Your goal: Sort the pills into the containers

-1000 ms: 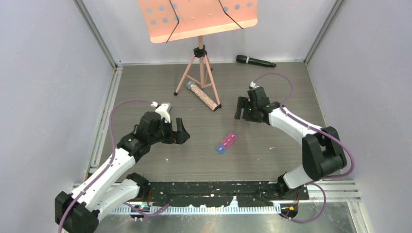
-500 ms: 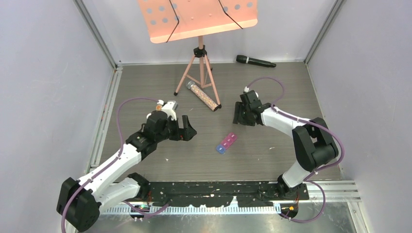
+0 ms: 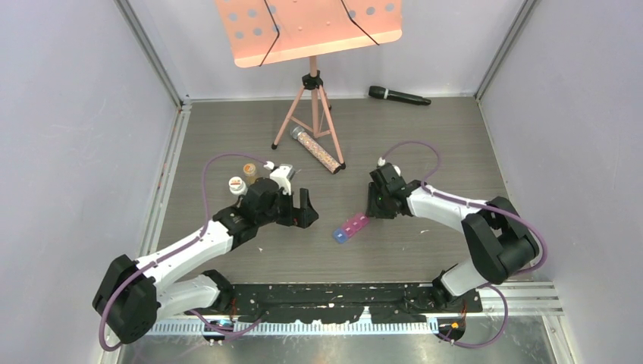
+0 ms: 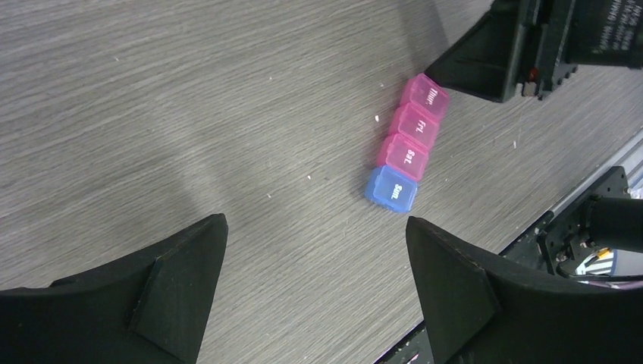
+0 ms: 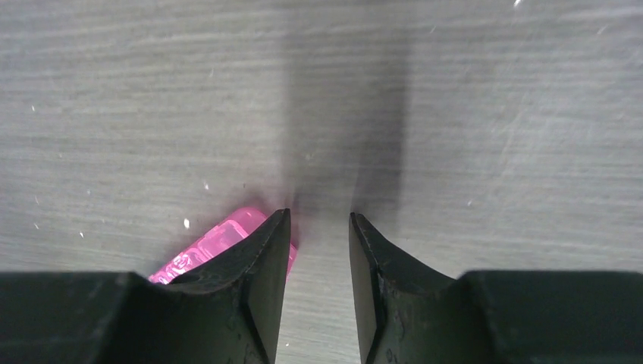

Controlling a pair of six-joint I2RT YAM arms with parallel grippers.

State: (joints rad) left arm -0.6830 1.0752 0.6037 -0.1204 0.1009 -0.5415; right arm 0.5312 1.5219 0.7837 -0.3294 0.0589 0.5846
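Observation:
The pill-box strip lies flat on the grey table, with pink compartments and a blue one at its near end. It also shows in the left wrist view. My left gripper is open and empty just left of the strip, its jaws wide apart over bare table. My right gripper is low at the strip's pink far end. Its jaws stand a narrow gap apart with nothing between them. The left finger covers the edge of the pink end. No loose pills show.
Two small round jars stand behind my left wrist. A clear tube of speckled beads lies by the pink music stand's tripod. A black microphone lies at the back wall. Walls enclose the table.
My left arm has moved right toward the strip, uncovering the two jars. My right gripper has come down and nearer to the strip's pink end, and the strip has shifted slightly.

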